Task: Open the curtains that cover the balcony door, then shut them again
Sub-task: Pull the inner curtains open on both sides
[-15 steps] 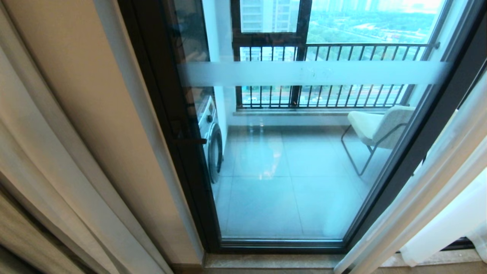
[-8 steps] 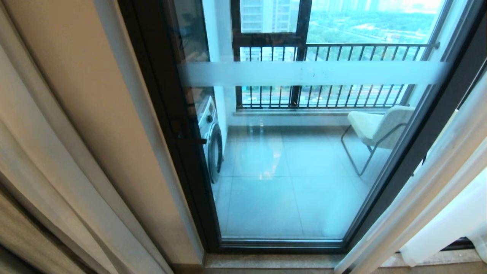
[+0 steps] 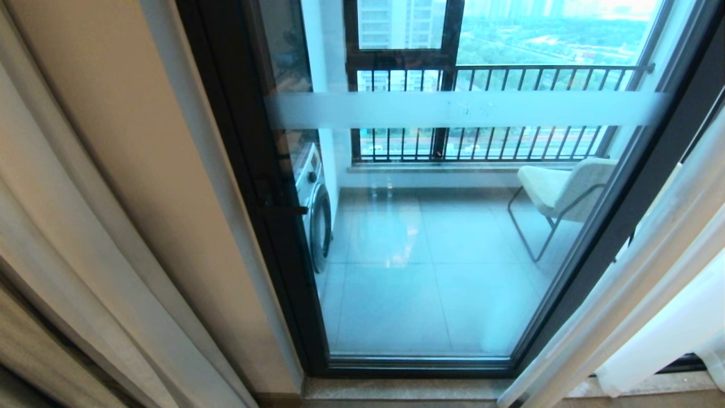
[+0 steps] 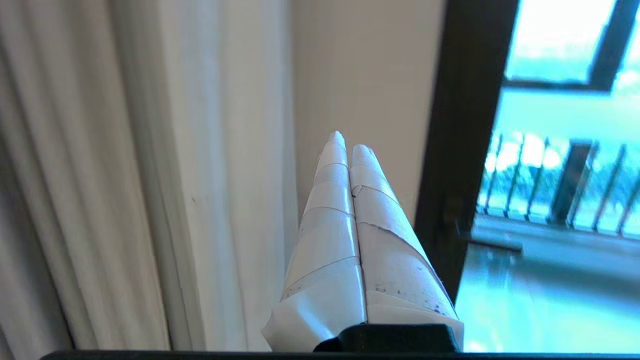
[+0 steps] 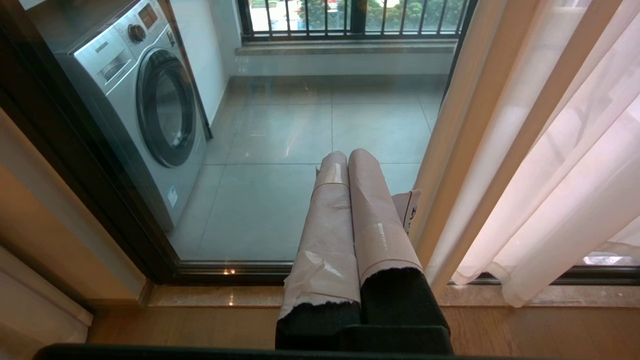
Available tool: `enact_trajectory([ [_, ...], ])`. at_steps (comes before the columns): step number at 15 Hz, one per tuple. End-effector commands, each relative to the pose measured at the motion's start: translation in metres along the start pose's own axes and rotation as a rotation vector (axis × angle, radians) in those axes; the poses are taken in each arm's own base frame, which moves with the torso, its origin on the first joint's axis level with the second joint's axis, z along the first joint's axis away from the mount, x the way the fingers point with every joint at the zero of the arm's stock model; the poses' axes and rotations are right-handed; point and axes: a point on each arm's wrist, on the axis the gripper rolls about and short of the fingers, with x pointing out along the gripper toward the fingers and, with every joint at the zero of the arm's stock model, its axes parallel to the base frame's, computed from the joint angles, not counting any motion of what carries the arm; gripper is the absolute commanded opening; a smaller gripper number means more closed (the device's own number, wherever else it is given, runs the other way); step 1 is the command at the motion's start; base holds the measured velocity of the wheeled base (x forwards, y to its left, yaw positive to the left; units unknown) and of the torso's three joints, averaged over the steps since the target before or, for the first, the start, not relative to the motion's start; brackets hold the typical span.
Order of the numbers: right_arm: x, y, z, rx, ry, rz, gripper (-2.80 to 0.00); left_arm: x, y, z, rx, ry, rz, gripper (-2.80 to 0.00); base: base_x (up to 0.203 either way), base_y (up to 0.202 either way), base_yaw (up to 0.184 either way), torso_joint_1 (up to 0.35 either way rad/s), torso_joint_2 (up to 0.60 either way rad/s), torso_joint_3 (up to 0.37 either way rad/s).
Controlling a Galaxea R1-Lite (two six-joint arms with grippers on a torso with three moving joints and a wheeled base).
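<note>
Curtains parted, door bare: closing step is due.
Left gripper, pressed together and empty, must pinch the 9 o'clock fold; right gripper likewise.

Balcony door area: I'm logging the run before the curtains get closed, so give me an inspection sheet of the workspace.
Surface: wood floor and stone sill before the door.
Job's things: curtains drawn to both sides, left curtain, right curtain; balcony door glass uncovered, shut.
Clutter: nothing seen on the room side.
Grippers: left gripper shut and empty, beside the left curtain, not touching it; right gripper shut and empty, low before the glass, next to the right curtain.
Cables: nothing seen.
Surroundings: washer, chair and railing on the balcony.
</note>
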Motion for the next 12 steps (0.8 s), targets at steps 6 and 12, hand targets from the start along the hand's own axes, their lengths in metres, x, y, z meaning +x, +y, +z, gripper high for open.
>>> enact_trajectory([
  [6,0.000,0.000,0.000,0.000,0.000,0.000,-2.80,-0.041,0.004,-0.042,0.073,0.111,-0.128,-2.80,0.000,0.000,0.000,0.000,0.00,0.000],
  [12,0.000,0.000,0.000,0.000,0.000,0.000,-2.80,-0.047,0.004,-0.067,0.122,0.353,-0.149,-2.80,0.000,0.000,0.000,0.000,0.00,0.000],
])
